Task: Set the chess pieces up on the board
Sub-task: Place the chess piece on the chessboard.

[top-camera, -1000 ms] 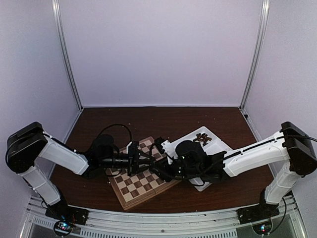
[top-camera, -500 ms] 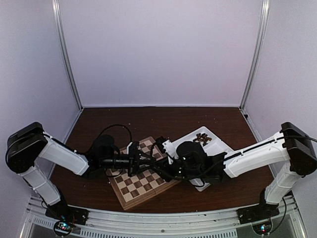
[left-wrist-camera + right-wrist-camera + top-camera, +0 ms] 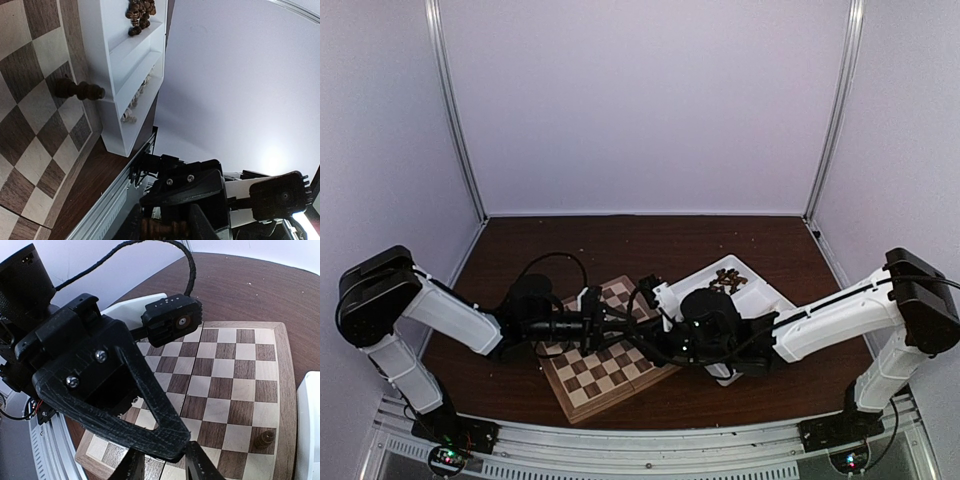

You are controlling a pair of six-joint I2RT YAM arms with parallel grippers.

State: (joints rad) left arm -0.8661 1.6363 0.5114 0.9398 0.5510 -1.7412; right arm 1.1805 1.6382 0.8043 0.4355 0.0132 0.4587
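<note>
Left hand (image 3: 165,229) pinches a brown piece (image 3: 159,231) crosswise between its fingers, above the board (image 3: 235,365). Right hand (image 3: 162,466) faces it at close range, fingertips nearly meeting the left's; cannot tell its grip. One dark piece (image 3: 263,439) stands at the board's edge, just beside the white tray (image 3: 112,35) holding loose chessmen (image 3: 140,10).
</note>
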